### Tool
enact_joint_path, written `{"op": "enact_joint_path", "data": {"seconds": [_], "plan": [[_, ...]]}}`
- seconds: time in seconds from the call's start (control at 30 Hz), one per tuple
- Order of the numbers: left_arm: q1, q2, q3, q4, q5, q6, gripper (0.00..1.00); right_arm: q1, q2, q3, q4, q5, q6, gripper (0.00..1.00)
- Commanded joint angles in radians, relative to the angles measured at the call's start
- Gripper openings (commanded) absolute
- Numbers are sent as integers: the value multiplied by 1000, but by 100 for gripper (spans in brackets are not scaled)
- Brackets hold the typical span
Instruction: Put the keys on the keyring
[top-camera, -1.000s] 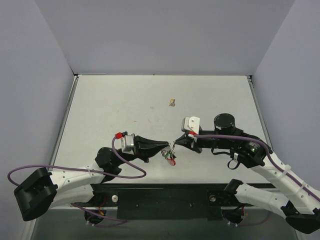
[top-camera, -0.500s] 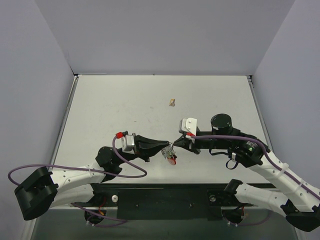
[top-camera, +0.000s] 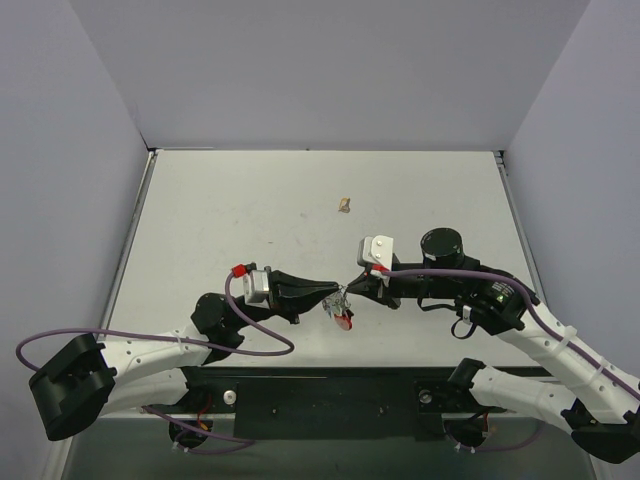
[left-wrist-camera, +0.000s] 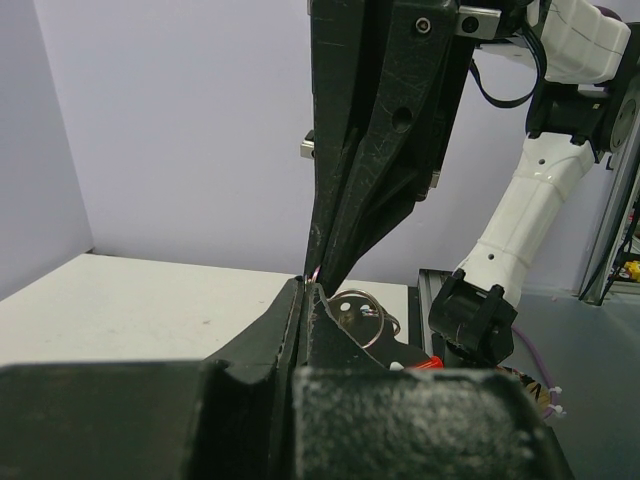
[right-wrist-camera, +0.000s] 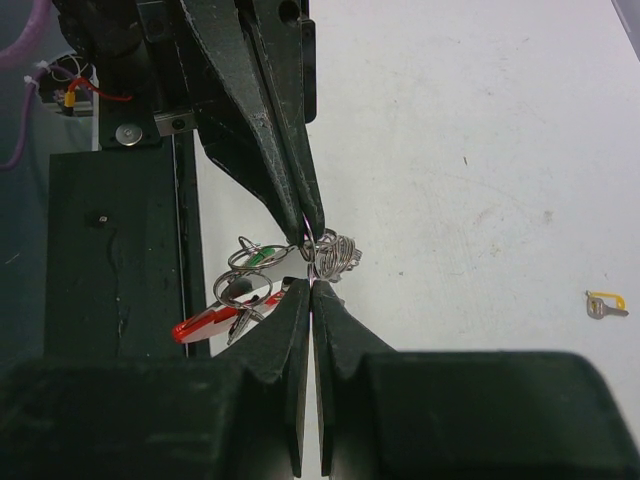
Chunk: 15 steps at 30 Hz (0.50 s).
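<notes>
Mid-threading, above the near part of the worktop. Pinching the keyring tip to tip with left tool and right tool, both clamped narrow on it, with keys dangling below. Next, likely: prise the coil apart, feed a key on, no slips.

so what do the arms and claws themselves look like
The left arm and right arm both have white shell links joined by black joints, and a purple cable runs along each. The left claw and right claw are matte black with long, tapering fingers. The left wrist carries a silver block with a red cap, the right a white block.
</notes>
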Motion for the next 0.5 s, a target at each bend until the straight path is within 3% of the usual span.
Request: {"op": "enact_joint_path", "data": {"seconds": [0.0, 0.47], "plan": [[1, -3, 54, 117, 14, 5, 0, 7, 3, -6, 39, -4, 23, 0], [1, 17, 70, 127, 37, -4, 0, -3, -3, -26, 90, -8, 88, 0]]}}
